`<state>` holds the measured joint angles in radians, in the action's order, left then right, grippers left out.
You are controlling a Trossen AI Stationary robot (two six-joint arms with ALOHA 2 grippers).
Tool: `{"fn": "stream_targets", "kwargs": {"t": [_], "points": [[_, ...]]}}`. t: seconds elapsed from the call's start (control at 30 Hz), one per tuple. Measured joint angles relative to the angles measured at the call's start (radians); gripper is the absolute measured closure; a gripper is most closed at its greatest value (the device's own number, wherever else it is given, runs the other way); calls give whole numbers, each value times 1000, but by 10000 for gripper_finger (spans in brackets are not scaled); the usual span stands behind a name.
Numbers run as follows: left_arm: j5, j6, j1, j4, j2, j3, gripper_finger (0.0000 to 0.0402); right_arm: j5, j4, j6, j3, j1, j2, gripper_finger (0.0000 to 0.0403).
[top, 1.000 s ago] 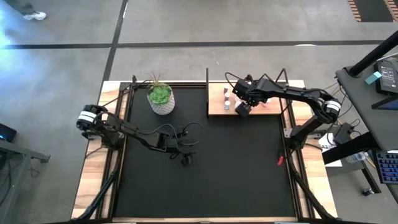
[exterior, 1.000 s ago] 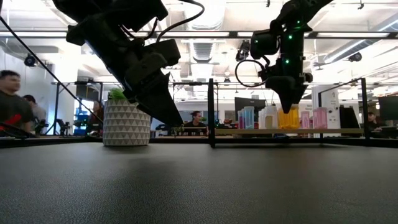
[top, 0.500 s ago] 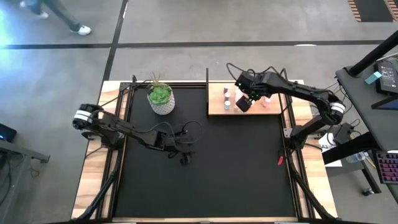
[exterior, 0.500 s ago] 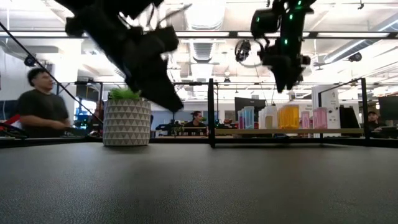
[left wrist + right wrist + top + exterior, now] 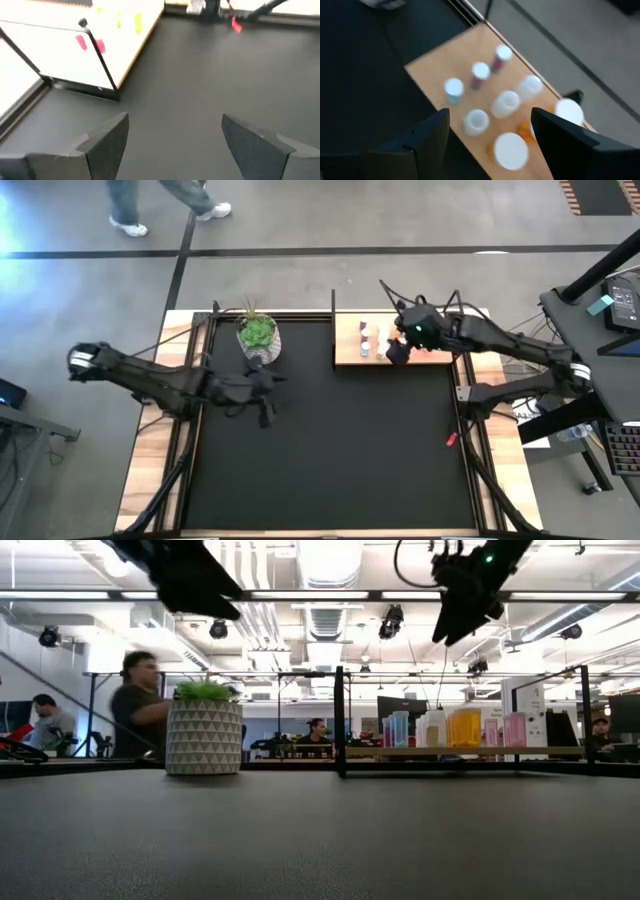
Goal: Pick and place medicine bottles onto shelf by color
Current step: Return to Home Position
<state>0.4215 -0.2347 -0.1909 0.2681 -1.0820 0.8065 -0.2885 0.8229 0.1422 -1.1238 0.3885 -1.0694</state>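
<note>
The medicine bottles (image 5: 364, 340) stand grouped on the shelf (image 5: 446, 356), a light-wood board at the back right of the black mat (image 5: 330, 450). The right gripper (image 5: 397, 352) hangs over the shelf's front edge, above the bottles and touching none. Its fingers are spread wide with nothing between them.

The low view shows height, which the overhead view cannot. There the right gripper (image 5: 441, 637) is raised well clear of the bottle tops. It also shows the bottles side by side along the board by colour: teal bottles (image 5: 397, 728), white bottles (image 5: 432, 728), orange bottles (image 5: 464, 727), then pink bottles (image 5: 512, 728).

The right wrist view looks down between its two dark fingers (image 5: 427, 137) onto white caps. It shows a teal bottle (image 5: 454, 90), two magenta bottles (image 5: 480, 74), several white ones (image 5: 506, 104) and orange ones (image 5: 510, 150) nearest the camera, all upright on the wood.

The left gripper (image 5: 263, 412) waits over the mat just in front of the plant pot (image 5: 259, 340), well apart from the shelf. Its wrist view shows its fingers (image 5: 107, 142) open and empty, with the shelf far off across the mat.

A person (image 5: 140, 712) shows behind the pot in the low view.
</note>
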Motion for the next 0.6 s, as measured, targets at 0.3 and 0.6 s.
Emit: {"fn": "stream_targets", "kwargs": {"t": [0.3, 0.6], "points": [[7, 30, 0, -224, 288, -231, 100, 0, -244, -49, 183, -178, 143, 136], [0, 133, 0, -632, 383, -500, 100, 1, -513, -96, 352, -370, 176, 135]]}}
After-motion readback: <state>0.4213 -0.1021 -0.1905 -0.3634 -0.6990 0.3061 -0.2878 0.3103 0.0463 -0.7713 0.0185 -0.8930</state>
